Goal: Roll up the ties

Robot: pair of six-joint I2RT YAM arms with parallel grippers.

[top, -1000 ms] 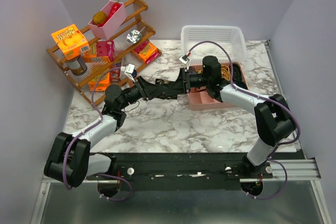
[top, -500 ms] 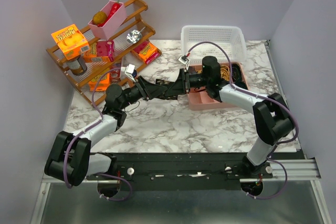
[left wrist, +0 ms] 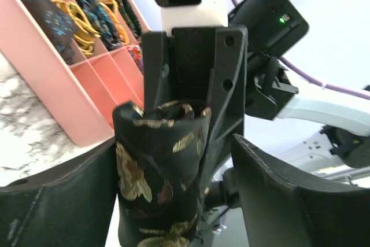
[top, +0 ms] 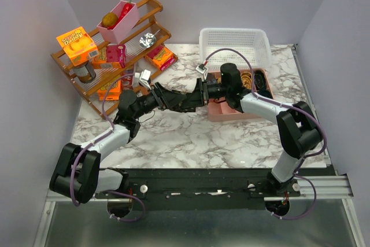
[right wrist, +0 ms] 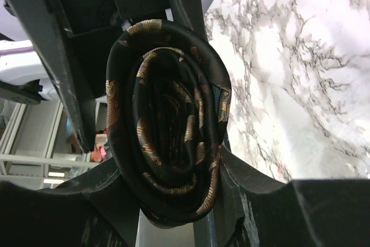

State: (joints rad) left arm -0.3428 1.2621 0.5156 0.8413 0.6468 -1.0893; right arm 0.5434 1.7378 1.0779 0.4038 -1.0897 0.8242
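Snugly, the rolled tie (right wrist: 167,114) sits inside the right claw (right wrist: 173,169).

Wound into a tight, slightly flattened coil, one black tie (right wrist: 167,120) with a gold-brown leaf pattern, held clear of the tabletop (top: 191,137) above its middle, a little toward 12 o'clock, spiral end facing the right wrist camera.

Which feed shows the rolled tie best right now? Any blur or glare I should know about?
Right wrist: the rolled black fabric necktie with gold leaf pattern is sharp and evenly lit, its spiral readable; the nearest foreground is a dark blur. Left wrist: the tie's side is sharp, the background washed out white. Top external: clear, no glare, but the tie is hard to pick out, black against black.
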